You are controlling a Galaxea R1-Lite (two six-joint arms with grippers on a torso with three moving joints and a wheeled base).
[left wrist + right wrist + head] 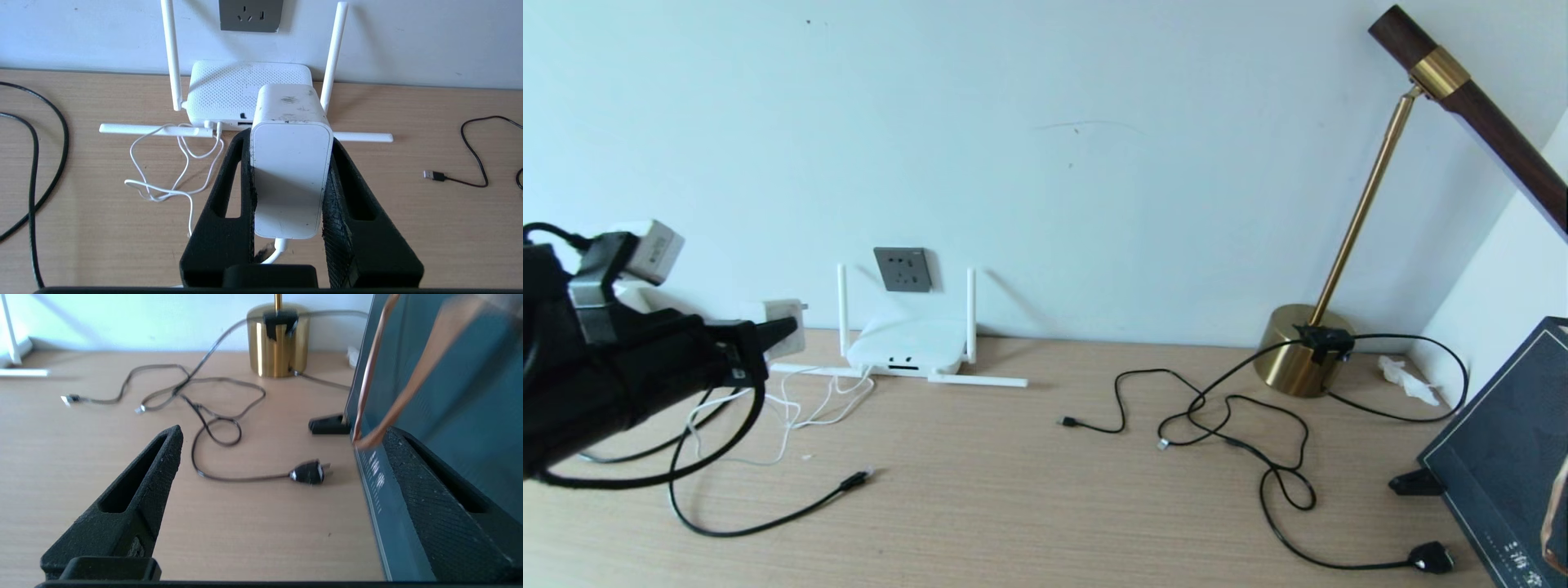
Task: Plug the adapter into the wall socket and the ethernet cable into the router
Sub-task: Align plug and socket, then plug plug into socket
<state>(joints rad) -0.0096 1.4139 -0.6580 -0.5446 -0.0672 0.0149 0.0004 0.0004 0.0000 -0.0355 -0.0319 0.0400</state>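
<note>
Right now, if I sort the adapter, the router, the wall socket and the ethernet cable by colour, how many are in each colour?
White: 2 (adapter, router)
Grey: 1 (wall socket)
Black: 1 (ethernet cable)
Total: 4

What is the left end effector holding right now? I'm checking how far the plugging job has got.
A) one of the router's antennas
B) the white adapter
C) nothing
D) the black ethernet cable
B: in the left wrist view the left end effector is closed on the white adapter, held in front of the router and not yet in the wall socket.
</note>
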